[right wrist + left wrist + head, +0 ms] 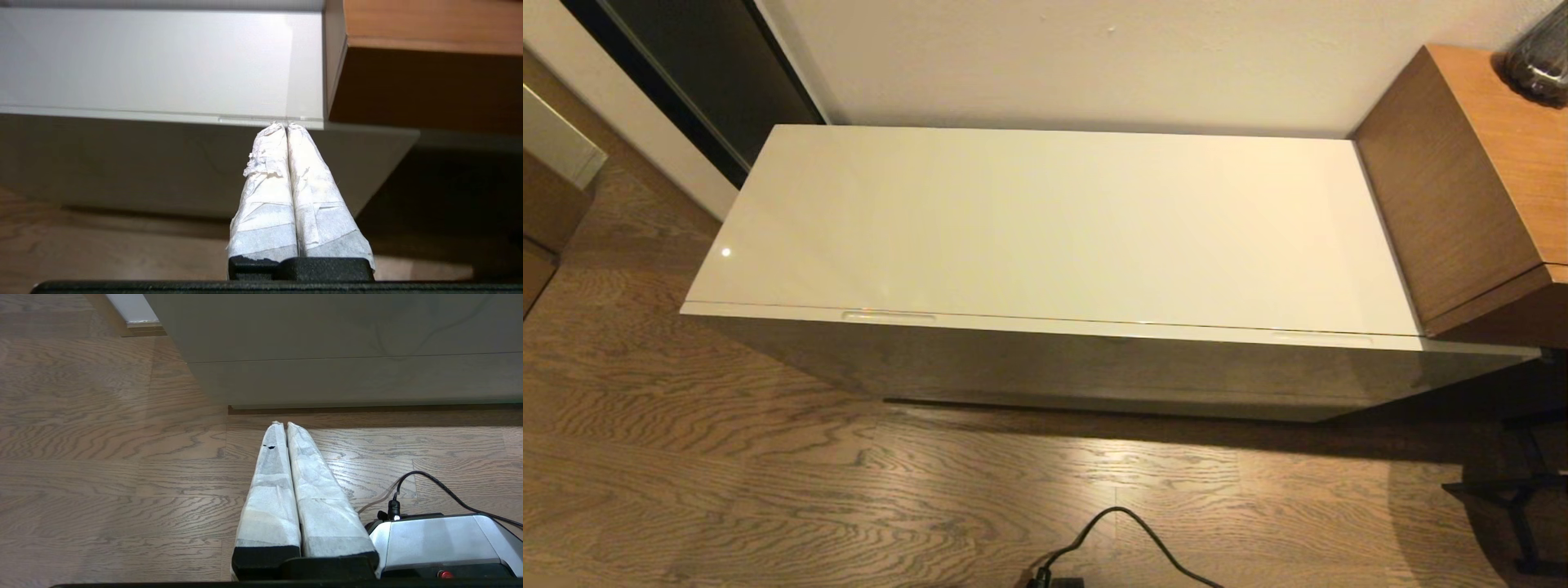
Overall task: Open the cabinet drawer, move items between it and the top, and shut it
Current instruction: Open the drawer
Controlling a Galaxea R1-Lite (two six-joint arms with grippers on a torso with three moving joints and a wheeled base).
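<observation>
Right end effector (pixel 286 125) (clenched, holding nothing) points at the closed cabinet drawer (pixel 163 163); left end effector (pixel 283 424) likewise clenched.

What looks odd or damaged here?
Little does. The drawer is shut and the top sits flush. The white wrap on the right gripper is frayed and peeling on one finger; the left gripper wrap has a small dark mark.
</observation>
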